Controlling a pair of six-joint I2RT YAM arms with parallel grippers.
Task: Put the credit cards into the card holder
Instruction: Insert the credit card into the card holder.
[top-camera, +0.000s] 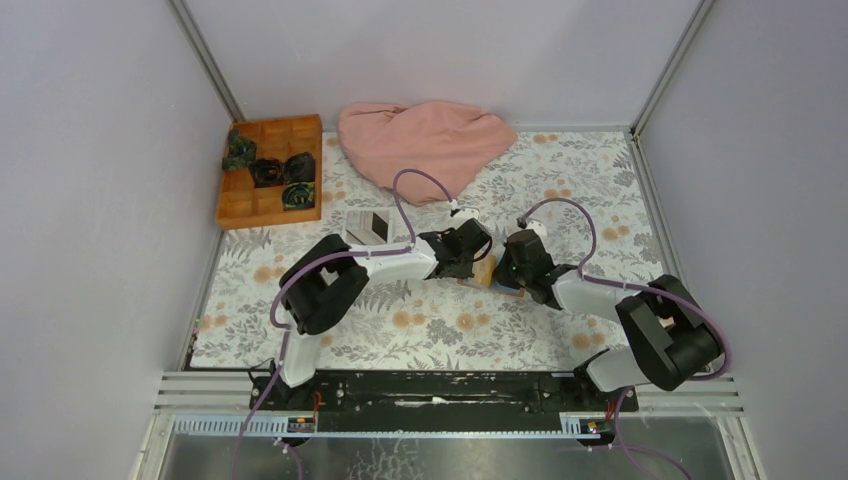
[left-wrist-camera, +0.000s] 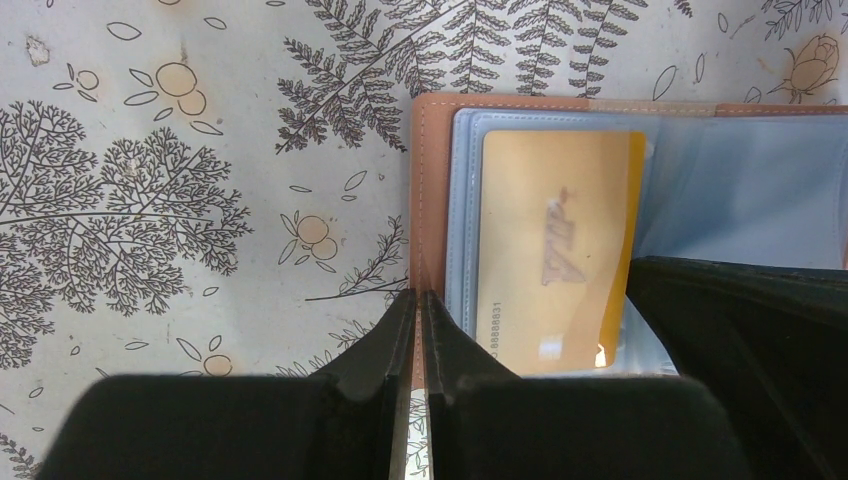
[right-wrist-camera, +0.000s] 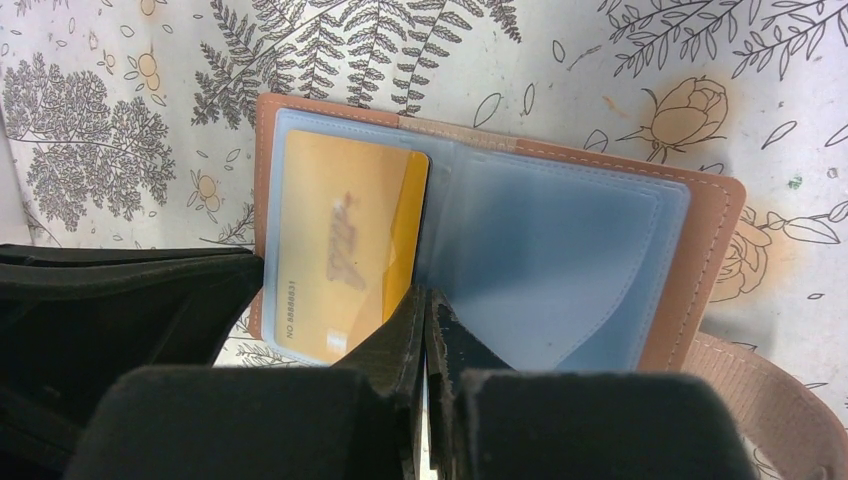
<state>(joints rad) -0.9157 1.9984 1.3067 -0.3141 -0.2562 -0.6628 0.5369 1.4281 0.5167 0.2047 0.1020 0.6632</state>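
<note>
While the card holder (right-wrist-camera: 712, 250) lies open and flat on the flower-patterned table (top-camera: 420, 330), about midway between the two arms, we see both grippers down at it. The left gripper (left-wrist-camera: 419, 303) has its fingers pressed nearly together on the outer edge of the brown left cover, and the thin leather runs straight into the slit between them, so we read that as a pinch on the cover. The right gripper (right-wrist-camera: 425, 300) is closed to a hairline, with its tips at the middle fold where the two clear sleeves (right-wrist-camera: 560, 260) meet. We cannot tell whether it has caught a sleeve or only presses there.

A yellow card (right-wrist-camera: 335, 250) sits inside the left sleeve, its long side along the cover's edge and its right edge just beside the right gripper's tips. The right sleeve shows only clear plastic over a blue lining. A tan strap (right-wrist-camera: 770, 400) lies just beside the holder's right corner.

Farther back, a white tray (top-camera: 352, 235) beside the left arm holds grey and dark cards (top-camera: 375, 222). A wooden box (top-camera: 270, 170) and a pink cloth (top-camera: 425, 140) lie at the far side.
</note>
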